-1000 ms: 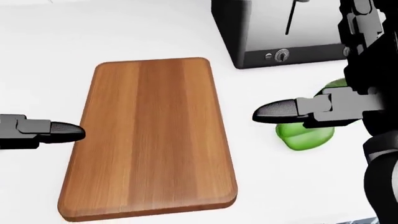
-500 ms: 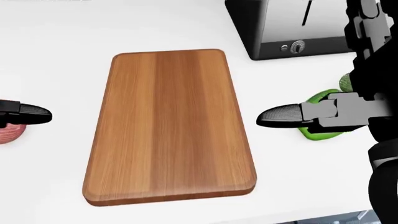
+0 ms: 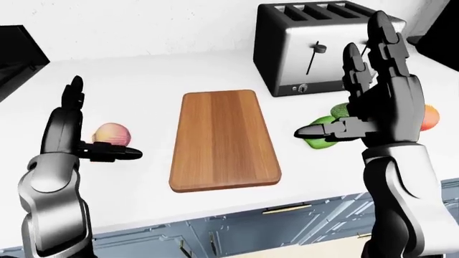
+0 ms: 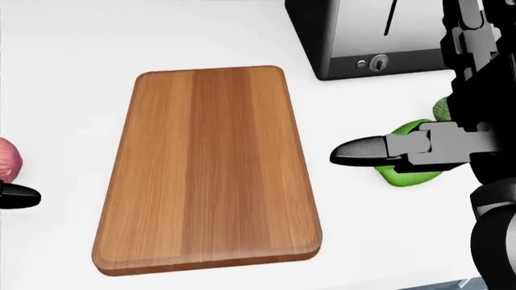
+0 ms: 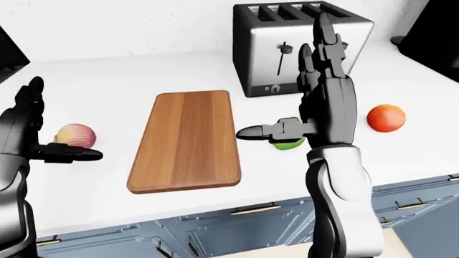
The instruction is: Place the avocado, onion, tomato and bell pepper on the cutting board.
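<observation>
The wooden cutting board [image 3: 224,141] lies bare on the white counter. Left of it sits the pinkish onion [image 3: 112,133]. My left hand [image 3: 104,119] stands open beside the onion, fingers up, thumb pointing right below it. My right hand [image 3: 351,86] is open and raised right of the board, its thumb [image 4: 363,151] pointing left. Behind that hand lies the green bell pepper [image 4: 411,172], partly hidden. A small dark green avocado [image 4: 442,109] shows just above the pepper. The tomato [image 5: 386,118] rests further right.
A black and steel toaster [image 3: 301,48] stands above the board's upper right corner, close behind my right hand. The counter's near edge [image 3: 237,215] runs just below the board, with blue-grey cabinet fronts [image 5: 237,226] under it.
The head view has shifted, so the camera moved. My left thumb has drawn down and left to the picture's edge, away from the board. My right hand stays over the pepper.
</observation>
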Controlling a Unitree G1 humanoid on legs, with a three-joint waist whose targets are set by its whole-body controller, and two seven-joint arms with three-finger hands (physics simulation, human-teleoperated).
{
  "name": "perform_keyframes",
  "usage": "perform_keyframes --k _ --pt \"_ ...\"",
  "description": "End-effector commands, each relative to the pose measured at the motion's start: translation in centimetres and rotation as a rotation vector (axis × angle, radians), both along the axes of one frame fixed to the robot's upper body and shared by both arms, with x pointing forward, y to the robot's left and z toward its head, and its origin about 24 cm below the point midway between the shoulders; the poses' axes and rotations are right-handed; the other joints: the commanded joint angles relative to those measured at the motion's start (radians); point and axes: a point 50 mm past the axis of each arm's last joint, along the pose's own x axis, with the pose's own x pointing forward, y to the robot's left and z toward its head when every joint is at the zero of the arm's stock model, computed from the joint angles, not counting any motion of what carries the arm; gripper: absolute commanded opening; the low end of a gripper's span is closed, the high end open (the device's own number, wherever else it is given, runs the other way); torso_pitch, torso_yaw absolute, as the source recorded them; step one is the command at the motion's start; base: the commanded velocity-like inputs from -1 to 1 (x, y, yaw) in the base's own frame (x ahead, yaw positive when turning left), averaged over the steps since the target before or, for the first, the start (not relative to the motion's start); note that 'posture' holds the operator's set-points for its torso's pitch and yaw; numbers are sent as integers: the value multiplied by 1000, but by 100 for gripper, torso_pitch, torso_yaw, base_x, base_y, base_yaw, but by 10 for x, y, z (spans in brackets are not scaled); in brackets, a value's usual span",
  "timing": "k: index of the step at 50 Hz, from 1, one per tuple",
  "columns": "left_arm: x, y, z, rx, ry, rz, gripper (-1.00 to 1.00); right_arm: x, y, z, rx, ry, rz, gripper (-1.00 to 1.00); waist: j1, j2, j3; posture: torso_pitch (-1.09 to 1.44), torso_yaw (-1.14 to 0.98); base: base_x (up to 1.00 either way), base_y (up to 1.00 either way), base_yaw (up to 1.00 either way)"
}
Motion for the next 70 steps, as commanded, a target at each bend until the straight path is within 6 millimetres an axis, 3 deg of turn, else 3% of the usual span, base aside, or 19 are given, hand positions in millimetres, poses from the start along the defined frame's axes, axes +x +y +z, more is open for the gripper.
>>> perform_keyframes --k 1,15,44,45,46,49,58,59,63,70 --pt "-4 -1 16 46 -82 -4 100 -6 0 11 -8 -76 -3 100 0 4 -21 0 0 0 0 0" --pt "1 20 5 39 -62 46 100 -7 2 11 -6 -77 0 100 0 8 -21 0 0 0 0 0" --pt "9 24 -16 18 7 53 98 -6 1 10 -5 -76 1 100 -2 15 -23 0 0 0 0 0" --pt "9 24 -17 17 11 50 95 -5 1 10 -7 -75 -1 100 -2 15 -23 0 0 0 0 0" --pt "9 24 -16 17 9 51 61 -5 1 9 -4 -74 -2 100 -1 16 -23 0 0 0 0 0" --pt "9 24 -18 16 11 48 61 -6 1 9 -9 -74 -5 100 -1 16 -23 0 0 0 0 0" --pt "8 23 -20 14 17 43 23 -6 0 7 -4 -72 -8 100 1 16 -21 0 0 0 0 0" --pt "8 23 -20 14 15 44 8 -6 0 6 -5 -71 -9 100 1 16 -20 0 0 0 0 0" --pt "8 22 -21 12 16 41 -11 -7 -1 5 -5 -70 -12 100 0 15 -20 0 0 0 0 0" --pt "12 18 -18 14 14 29 -30 -6 -1 3 -4 -67 -13 100 -2 16 -23 0 0 0 0 0"
